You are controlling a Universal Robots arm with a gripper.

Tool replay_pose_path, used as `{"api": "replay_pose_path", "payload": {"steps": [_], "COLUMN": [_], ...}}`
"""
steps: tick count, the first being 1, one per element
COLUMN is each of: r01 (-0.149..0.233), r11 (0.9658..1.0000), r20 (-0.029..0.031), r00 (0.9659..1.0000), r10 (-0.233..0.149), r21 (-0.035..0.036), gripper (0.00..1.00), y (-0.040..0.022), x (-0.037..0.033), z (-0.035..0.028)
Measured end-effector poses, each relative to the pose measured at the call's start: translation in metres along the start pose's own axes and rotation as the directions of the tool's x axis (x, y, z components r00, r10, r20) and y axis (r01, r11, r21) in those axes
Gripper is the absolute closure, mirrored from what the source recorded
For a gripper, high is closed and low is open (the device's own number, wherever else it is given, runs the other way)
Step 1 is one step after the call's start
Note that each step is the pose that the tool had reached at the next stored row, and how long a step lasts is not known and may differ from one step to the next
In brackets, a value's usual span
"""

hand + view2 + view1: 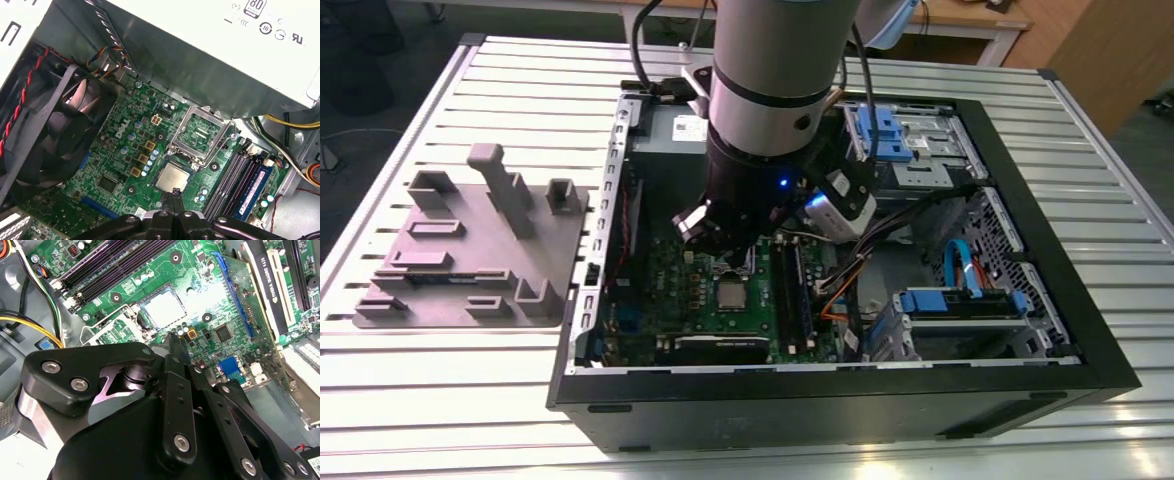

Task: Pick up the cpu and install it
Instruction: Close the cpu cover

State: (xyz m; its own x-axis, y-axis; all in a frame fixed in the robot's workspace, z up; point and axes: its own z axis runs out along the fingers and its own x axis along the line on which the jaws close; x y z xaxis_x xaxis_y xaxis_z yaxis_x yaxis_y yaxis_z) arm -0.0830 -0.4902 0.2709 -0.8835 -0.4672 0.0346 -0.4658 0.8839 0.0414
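— Where do your fingers stand?

— My gripper [175,192] has its two fingertips pressed together, with nothing between them. They hang at the edge of the cpu [172,178]. I cannot tell whether they touch it.

— And the cpu?

— One chip, lying flat in its socket on the green motherboard [120,150]. In the exterior view it sits at six o'clock from my fingertips. One metal socket frame [202,134] stands tilted open just beside it.

— Further out?

— Three yellow square parts [142,159] sit in a row near the socket. One black fan [65,125] is at the case wall, and one silvery power supply [200,45] lies beyond the frame. The exterior view shows two blue drive brackets [887,130], one at one o'clock from the cpu and one at three o'clock. One black case [854,410] holds all this on a slatted table [454,400]. One grey fixture plate [467,250] lies just beside the case at nine o'clock, on the exterior view's left.
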Motion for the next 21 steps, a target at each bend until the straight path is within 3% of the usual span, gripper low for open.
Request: {"api": "replay_pose_path", "payload": {"steps": [9,13,16,21], "r01": [0.006,0.053,0.103,0.111], "r11": [1.0000,0.9986,0.9946,0.9938], "r20": [-0.0002,-0.0022,-0.0046,-0.0047], "r00": [1.0000,0.9986,0.9946,0.9938], "r10": [-0.006,-0.053,-0.103,-0.111], "r21": [0.0002,0.0017,0.0034,0.0036], "gripper": [0.90,0.90,0.90,0.90], "y": [0.0000,0.0000,0.0000,-0.0020], "x": [0.0000,0.0000,0.0000,-0.0041], "z": [0.0000,0.0002,0.0003,0.0010]}}
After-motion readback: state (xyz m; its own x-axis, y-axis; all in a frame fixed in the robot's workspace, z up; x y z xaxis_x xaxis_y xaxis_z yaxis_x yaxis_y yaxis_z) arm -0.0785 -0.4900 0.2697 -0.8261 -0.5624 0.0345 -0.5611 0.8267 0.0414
